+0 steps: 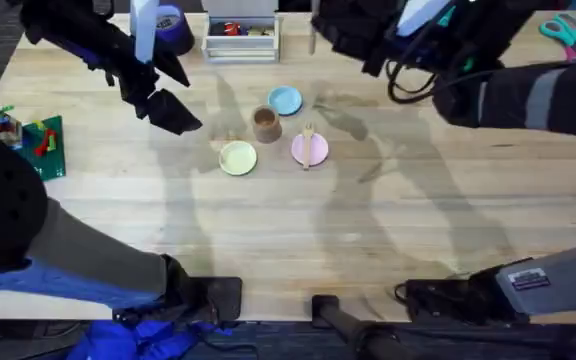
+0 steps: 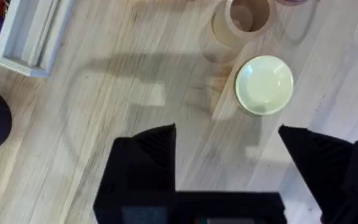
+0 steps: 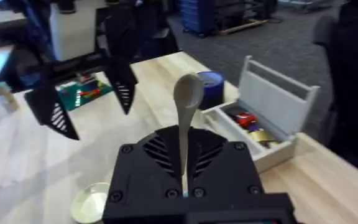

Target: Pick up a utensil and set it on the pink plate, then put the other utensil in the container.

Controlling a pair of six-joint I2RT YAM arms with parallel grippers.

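Spoon (image 3: 188, 99): light, stiff wood; right gripper (image 3: 185, 180) clamps its thin handle. Left gripper (image 2: 229, 146) gapes empty, at ten o'clock from tan cup (image 1: 266, 123).

Black ribbed pincer (image 2: 225, 158) (grey-banded arms)

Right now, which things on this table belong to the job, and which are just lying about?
Job in hand:
wooden fork, lying on the pink plate
wooden spoon, held in the right gripper
tan cup

Lying about:
light blue plate
pale yellow plate
white bin
dark blue tub
scissors
green brick board
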